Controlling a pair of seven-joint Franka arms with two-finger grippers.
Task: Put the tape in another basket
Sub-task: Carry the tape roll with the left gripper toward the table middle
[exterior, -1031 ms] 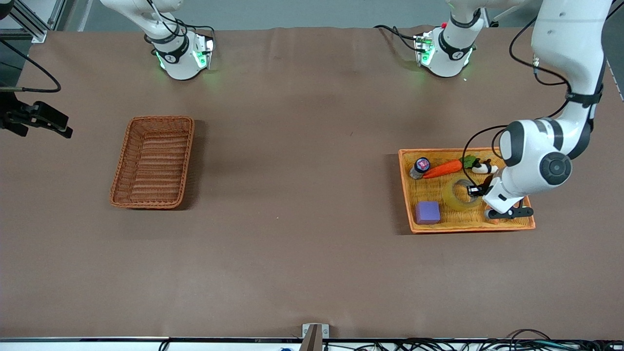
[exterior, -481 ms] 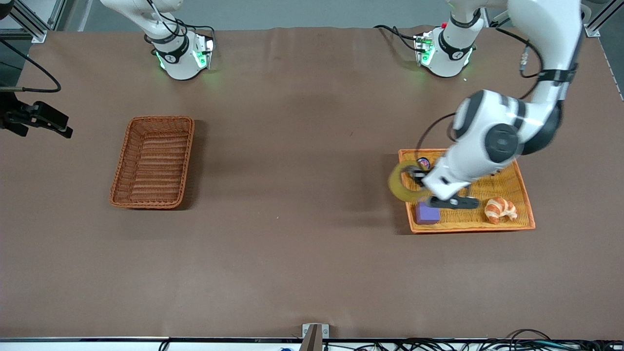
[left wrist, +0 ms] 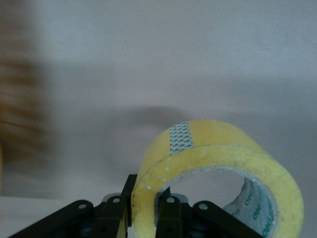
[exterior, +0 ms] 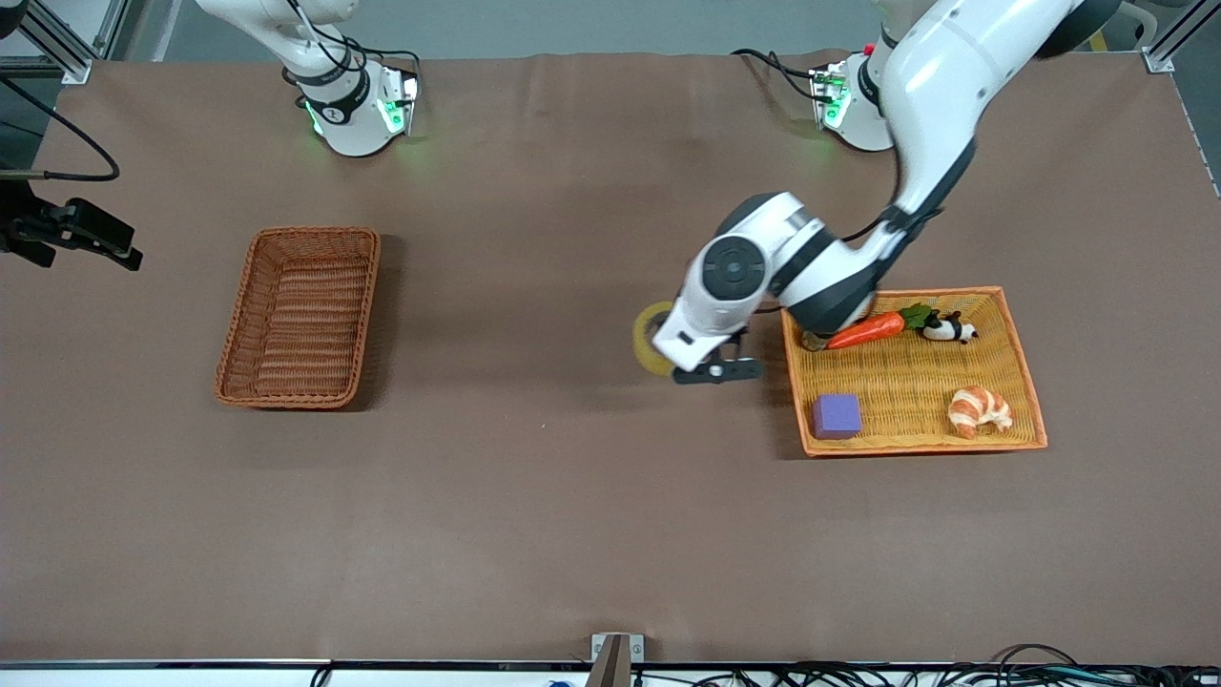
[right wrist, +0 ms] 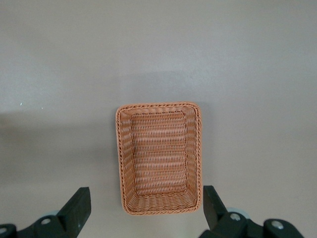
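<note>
While the brown-covered table (exterior: 534,496) lies bare between the two containers, the wide orange-yellow woven tray (exterior: 1021,363) sits at the left arm's end and the darker reddish-brown rectangular wicker basket (exterior: 299,318) at the right arm's end. The left gripper (exterior: 689,358) hangs over bare table just beside the tray, clenched on the wall of the translucent yellowish roll of packing tape (exterior: 651,338), one finger (left wrist: 169,218) inside the ring. The right gripper (right wrist: 146,210) waits high over the basket, fingers spread. Held by one thin wall, the roll could twist or slip during the long carry, I judge, dropping short of the basket. Half a second ago the tape hung over the tray's edge; it has since cleared the tray.
</note>
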